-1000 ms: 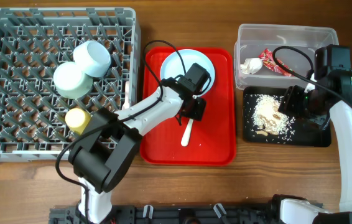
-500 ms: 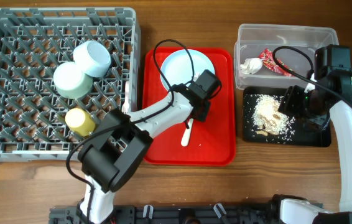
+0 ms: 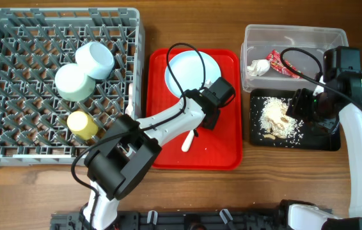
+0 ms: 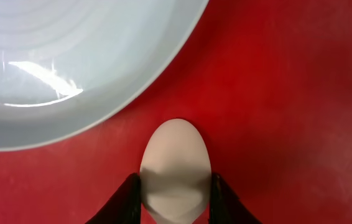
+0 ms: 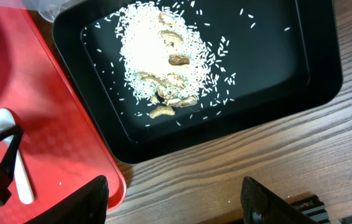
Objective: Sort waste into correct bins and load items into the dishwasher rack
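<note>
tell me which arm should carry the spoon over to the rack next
Left. The left fingers press both sides of the spoon on the red tray, and the dishwasher rack is on that arm's side. The right fingers hang open by the black tray, across from the rack.

The flat red plastic serving tray [image 4: 300,93] looks matt, with a fine pebbly grain and barely any shine. The white round plate [image 4: 70,56], at 11 o'clock from the white plastic spoon [image 4: 175,163], is properly glossy with hard highlights; the spoon's smooth but duller. The shallow black rectangular tray [image 5: 282,74] is smooth semi-gloss plastic with dry beige crumbly food scraps [image 5: 148,53] on it. The brown wooden table [image 5: 226,162] at its 6 o'clock is matt with visible grain.
</note>
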You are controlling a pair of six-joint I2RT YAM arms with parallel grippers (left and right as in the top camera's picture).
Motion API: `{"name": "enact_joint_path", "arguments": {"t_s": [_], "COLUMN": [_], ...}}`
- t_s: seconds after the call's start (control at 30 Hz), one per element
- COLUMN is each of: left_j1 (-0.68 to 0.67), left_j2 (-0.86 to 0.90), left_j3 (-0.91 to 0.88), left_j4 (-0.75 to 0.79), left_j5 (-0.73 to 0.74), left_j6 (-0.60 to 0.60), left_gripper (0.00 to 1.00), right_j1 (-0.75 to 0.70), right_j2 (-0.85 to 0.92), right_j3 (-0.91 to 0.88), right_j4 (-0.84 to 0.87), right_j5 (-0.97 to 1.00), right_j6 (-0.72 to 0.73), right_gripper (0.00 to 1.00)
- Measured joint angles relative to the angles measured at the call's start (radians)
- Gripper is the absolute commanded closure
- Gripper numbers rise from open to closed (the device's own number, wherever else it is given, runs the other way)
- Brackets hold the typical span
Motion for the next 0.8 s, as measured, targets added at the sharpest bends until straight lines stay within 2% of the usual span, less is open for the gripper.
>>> {"name": "enact_joint_path", "arguments": {"t_s": [0.2, 0.43, 0.5, 0.53, 0.63, 0.8], "left_j1": [0.000, 0.003, 0.019, 0.026, 0.042, 0.047], "left_j2": [-0.033, -0.106, -0.151, -0.169, -0.180, -0.180], "left_j3": [-0.019, -0.019, -0.019, -0.019, -0.023, -0.111], "left_j4": [-0.075, -0.086, -0.088, -0.090, -0.134, -0.172], "left_j5": [0.000, 0.000, 0.000, 0.000, 0.000, 0.043], "left_j6": [0.001, 0.001, 0.001, 0.001, 0.000, 0.001], "left_gripper": [0.78, 0.76, 0.69, 0.69, 0.53, 0.46], "right_j1": [0.000, 0.000, 0.000, 0.000, 0.000, 0.000], "right_j2": [0.000, 0.000, 0.000, 0.000, 0.000, 0.000], "right_j3": [0.000, 0.000, 0.000, 0.000, 0.000, 0.000], "right_j4": [-0.003, -0.007, -0.008, -0.008, -0.011, -0.011], "right_j5": [0.000, 0.000, 0.000, 0.000, 0.000, 0.000], "right_j6": [-0.003, -0.003, -0.003, -0.003, -0.003, -0.003], "right_gripper": [0.31, 0.31, 0.31, 0.31, 0.31, 0.31]}}
